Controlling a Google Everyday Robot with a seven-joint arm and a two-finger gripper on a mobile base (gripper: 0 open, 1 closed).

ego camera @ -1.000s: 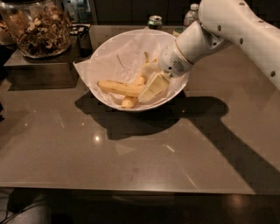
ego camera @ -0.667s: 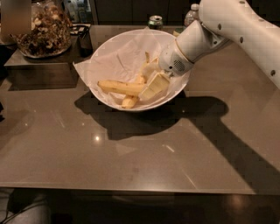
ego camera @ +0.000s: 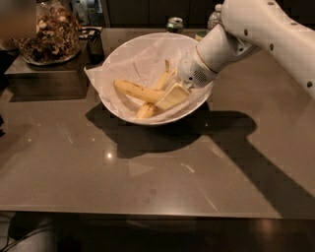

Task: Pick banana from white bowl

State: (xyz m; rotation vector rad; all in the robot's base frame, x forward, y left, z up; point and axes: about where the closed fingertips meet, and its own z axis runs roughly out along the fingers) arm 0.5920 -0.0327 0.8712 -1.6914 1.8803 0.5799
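The white bowl stands at the back middle of the brown table, lined with crinkled white paper. The banana, deep yellow and speckled, lies across the bowl's left middle. A paler, slimmer banana with a thin stem leans next to it; its lower end shows near the bowl's front. My gripper reaches down into the bowl from the right, at the right end of the banana and over the paler one. The contact point is hidden.
A glass jar of brown items sits on a dark box at the back left, with a dark cup beside it. A can and a bottle stand behind the bowl. The white arm spans the right.
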